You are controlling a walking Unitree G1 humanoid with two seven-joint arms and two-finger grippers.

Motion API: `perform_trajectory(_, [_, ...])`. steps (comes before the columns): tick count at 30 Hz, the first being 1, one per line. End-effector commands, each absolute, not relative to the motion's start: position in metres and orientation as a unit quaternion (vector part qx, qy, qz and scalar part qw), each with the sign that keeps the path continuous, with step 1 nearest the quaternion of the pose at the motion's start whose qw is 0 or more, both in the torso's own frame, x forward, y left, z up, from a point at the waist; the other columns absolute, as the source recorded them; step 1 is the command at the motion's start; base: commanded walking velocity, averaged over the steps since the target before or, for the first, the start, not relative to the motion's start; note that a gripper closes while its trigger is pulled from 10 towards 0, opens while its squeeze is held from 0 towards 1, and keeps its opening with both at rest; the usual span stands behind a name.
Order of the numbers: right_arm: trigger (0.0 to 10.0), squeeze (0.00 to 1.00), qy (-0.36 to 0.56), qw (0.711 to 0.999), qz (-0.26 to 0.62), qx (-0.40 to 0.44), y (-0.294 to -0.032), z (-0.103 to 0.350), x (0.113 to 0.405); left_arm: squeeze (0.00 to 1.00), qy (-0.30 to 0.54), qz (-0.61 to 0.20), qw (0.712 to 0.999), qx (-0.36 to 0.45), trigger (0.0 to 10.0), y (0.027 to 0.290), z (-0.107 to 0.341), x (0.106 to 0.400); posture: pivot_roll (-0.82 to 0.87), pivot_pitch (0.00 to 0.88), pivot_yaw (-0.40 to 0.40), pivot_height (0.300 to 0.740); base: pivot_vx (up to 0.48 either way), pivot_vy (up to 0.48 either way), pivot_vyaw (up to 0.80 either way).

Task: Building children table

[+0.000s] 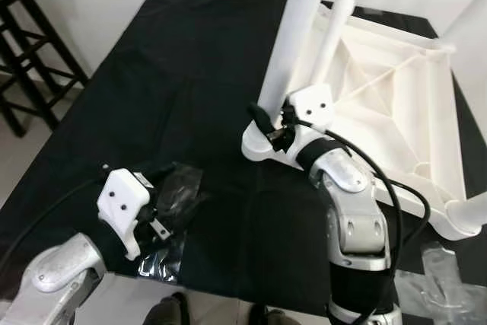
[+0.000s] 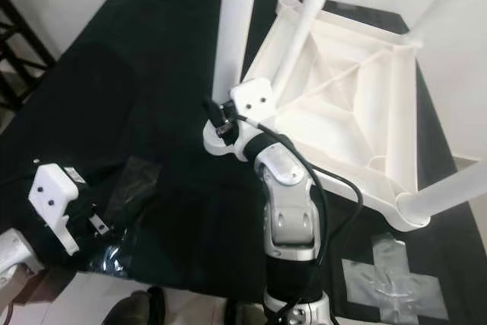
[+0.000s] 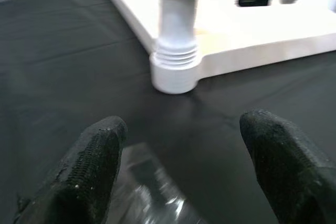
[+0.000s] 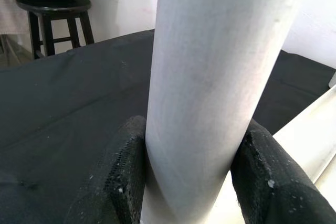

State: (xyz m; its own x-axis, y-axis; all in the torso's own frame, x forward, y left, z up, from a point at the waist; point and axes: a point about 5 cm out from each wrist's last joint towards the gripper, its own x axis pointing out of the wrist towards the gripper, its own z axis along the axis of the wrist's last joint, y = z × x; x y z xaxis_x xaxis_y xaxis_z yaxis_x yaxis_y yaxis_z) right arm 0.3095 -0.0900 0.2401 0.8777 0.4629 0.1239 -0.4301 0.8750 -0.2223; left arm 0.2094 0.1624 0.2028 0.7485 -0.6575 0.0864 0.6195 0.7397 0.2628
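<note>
A white plastic table top (image 1: 396,104) is lying upside down on a black cloth (image 1: 183,74) that is covering the work surface. Its ribbed underside is facing up. White round plastic legs are standing up from its corners — one tall white leg (image 1: 293,36) is sitting in the corner socket nearest the middle of the cloth, and a thinner-looking white leg (image 1: 332,32) is lying on the underside behind it. Another white leg (image 2: 445,188) is sticking out at the corner on the robot's right.

The right gripper (image 4: 191,182) is squeezing the tall white leg low down, just above the socket. In the right wrist view its two black fingers (image 4: 118,177) are pressing on both sides of the leg.

The left gripper (image 3: 178,166) is hovering low over the cloth, near the front edge, well apart from the table top. Its black fingers are spread wide and are holding nothing. A crinkly clear plastic bag (image 1: 171,195) is lying on the cloth right by this gripper.

A dark wooden stool (image 1: 30,51) is standing on the floor beside the cloth, on the robot's left. Grey tape in a cross shape (image 2: 392,283) is stuck on the cloth at the robot's right.
</note>
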Motion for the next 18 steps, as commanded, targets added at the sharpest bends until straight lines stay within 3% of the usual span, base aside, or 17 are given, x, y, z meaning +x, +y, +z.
perform_trajectory(1, [0.0, 0.0, 0.014, 0.974, 0.207, -0.096, -0.095, 0.201, 0.316, 0.0, -0.081, -0.35, 0.927, 0.106, 10.0, 0.163, 0.2, 0.207, 0.11, 0.3, -0.119, 0.74, 0.0, 0.0, 0.0])
perform_trajectory(3, [0.0, 0.0, 0.012, 0.972, 0.214, -0.097, -0.093, 0.204, 0.318, 0.0, -0.081, -0.348, 0.928, 0.107, 10.0, 0.164, 0.201, 0.207, 0.11, 0.3, -0.119, 0.74, 0.0, 0.0, 0.0])
perform_trajectory(4, [10.0, 0.0, 0.018, 0.968, 0.227, -0.104, -0.091, 0.21, 0.318, 0.0, -0.081, -0.347, 0.928, 0.108, 10.0, 0.165, 0.201, 0.207, 0.11, 0.3, -0.117, 0.74, 0.0, 0.0, 0.0])
perform_trajectory(6, [10.0, 0.0, 0.018, 0.966, 0.235, -0.106, -0.089, 0.216, 0.32, 0.0, -0.082, -0.347, 0.928, 0.108, 10.0, 0.165, 0.201, 0.207, 0.11, 0.298, -0.114, 0.74, 0.0, 0.0, 0.0])
perform_trajectory(7, [10.0, 0.82, 0.005, 0.962, 0.253, -0.105, -0.089, 0.226, 0.325, 0.0, -0.082, -0.347, 0.928, 0.108, 10.0, 0.164, 0.201, 0.208, 0.11, 0.295, -0.112, 0.74, 0.0, 0.0, 0.0])
perform_trajectory(8, [10.0, 1.0, -0.005, 0.959, 0.266, -0.094, -0.088, 0.237, 0.325, 0.0, -0.082, -0.348, 0.927, 0.108, 10.0, 0.164, 0.201, 0.208, 0.11, 0.294, -0.112, 0.74, 0.0, 0.0, 0.0])
perform_trajectory(12, [10.0, 1.0, -0.029, 0.954, 0.287, -0.085, -0.087, 0.25, 0.329, 0.0, -0.082, -0.349, 0.927, 0.108, 10.0, 0.163, 0.201, 0.208, 0.12, 0.293, -0.114, 0.74, 0.0, 0.0, 0.0])
perform_trajectory(14, [10.0, 1.0, -0.077, 0.914, 0.388, -0.083, -0.081, 0.276, 0.326, 0.0, -0.084, -0.35, 0.927, 0.108, 10.0, 0.161, 0.201, 0.209, 0.12, 0.29, -0.119, 0.74, 0.0, 0.0, 0.0])
perform_trajectory(15, [10.0, 1.0, -0.077, 0.914, 0.388, -0.083, -0.081, 0.276, 0.326, 0.0, -0.084, -0.35, 0.927, 0.108, 10.0, 0.161, 0.201, 0.209, 0.12, 0.29, -0.119, 0.74, 0.0, 0.0, 0.0])
perform_trajectory(17, [10.0, 0.73, -0.102, 0.865, 0.479, -0.111, -0.081, 0.285, 0.323, 0.0, -0.085, -0.35, 0.927, 0.107, 10.0, 0.16, 0.201, 0.209, 0.12, 0.284, -0.122, 0.74, 0.0, 0.0, 0.0])
perform_trajectory(18, [10.0, 0.34, -0.098, 0.841, 0.514, -0.137, -0.081, 0.282, 0.322, 0.0, -0.086, -0.351, 0.926, 0.107, 10.0, 0.159, 0.201, 0.209, 0.12, 0.283, -0.125, 0.74, 0.0, 0.0, 0.0])
